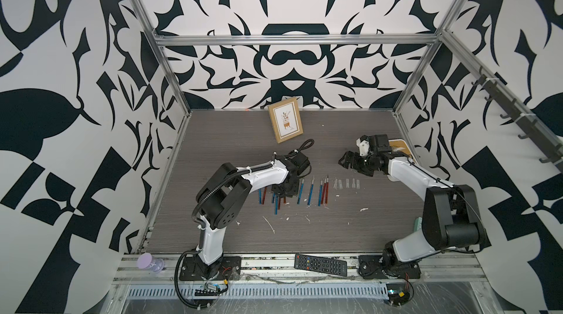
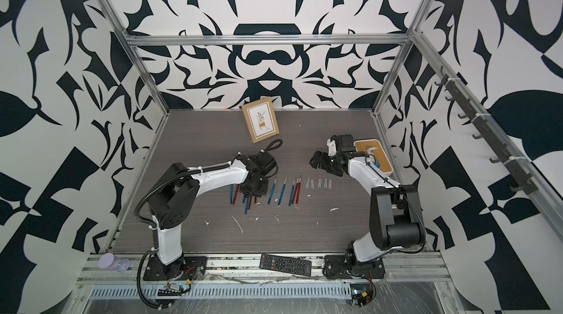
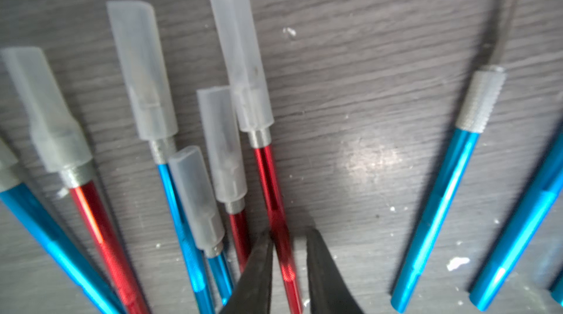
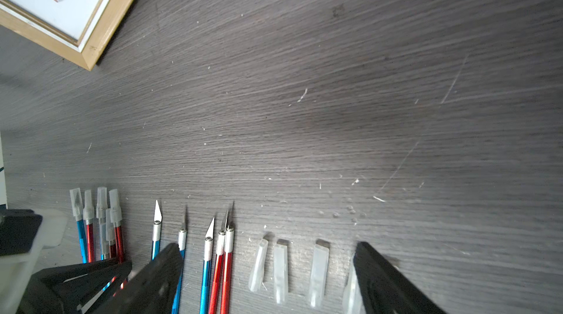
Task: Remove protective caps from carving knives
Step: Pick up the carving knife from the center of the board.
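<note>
Several carving knives (image 3: pixel 170 187) with blue or red handles lie bunched under my left gripper (image 3: pixel 289 236), each still wearing a whitish protective cap (image 3: pixel 140 68). Its jaws straddle the handle of one capped red knife (image 3: pixel 271 181); one finger touches it and a narrow gap shows on the other side. In both top views this gripper (image 1: pixel 281 190) points down into the bunch. To its right lie several bare-bladed knives (image 1: pixel 310 193) and a row of loose caps (image 4: pixel 318 269). My right gripper (image 4: pixel 268 248) hangs open and empty above those caps.
A wooden picture frame (image 1: pixel 285 120) leans at the back wall. A white-rimmed tray (image 2: pixel 373 157) sits at the right wall behind the right arm. A black remote (image 1: pixel 320 264) and a purple-lidded jar (image 1: pixel 150 262) rest on the front rail. White flecks (image 1: pixel 269 224) dot the table.
</note>
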Robot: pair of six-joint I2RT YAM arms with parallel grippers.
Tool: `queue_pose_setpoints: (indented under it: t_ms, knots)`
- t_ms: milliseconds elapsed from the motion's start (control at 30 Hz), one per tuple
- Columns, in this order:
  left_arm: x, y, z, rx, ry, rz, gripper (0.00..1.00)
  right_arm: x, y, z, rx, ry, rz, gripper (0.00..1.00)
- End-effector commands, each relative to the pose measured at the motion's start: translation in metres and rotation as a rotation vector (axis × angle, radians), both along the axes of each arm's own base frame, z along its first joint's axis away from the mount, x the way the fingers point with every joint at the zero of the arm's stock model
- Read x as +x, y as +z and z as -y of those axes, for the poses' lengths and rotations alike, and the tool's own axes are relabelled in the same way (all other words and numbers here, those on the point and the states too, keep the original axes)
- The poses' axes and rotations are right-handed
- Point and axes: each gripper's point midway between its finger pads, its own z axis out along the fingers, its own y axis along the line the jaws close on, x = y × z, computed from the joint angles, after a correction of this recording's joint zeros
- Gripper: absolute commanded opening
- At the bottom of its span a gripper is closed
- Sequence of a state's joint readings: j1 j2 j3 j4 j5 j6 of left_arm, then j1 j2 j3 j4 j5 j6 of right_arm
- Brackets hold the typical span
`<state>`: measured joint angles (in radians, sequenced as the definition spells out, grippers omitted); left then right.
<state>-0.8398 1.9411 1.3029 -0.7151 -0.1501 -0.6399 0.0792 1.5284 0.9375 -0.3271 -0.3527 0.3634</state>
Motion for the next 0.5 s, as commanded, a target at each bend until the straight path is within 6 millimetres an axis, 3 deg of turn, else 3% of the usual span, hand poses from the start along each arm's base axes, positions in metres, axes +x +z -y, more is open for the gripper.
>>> queue_pose_setpoints:
  t_ms: [0, 300, 467]
  knots:
    - [-0.009, -0.017, -0.003, 0.001, 0.012, -0.059, 0.2, 0.0, 0.003, -0.003, 0.006, 0.013, 0.019, 0.91]
    - [-0.007, -0.015, -0.002, -0.014, 0.01, -0.056, 0.06, 0.003, 0.004, -0.004, 0.013, 0.013, 0.013, 0.91]
    - [-0.005, -0.001, 0.005, -0.046, -0.003, -0.05, 0.01, 0.003, 0.006, -0.006, 0.025, 0.017, 0.017, 0.9]
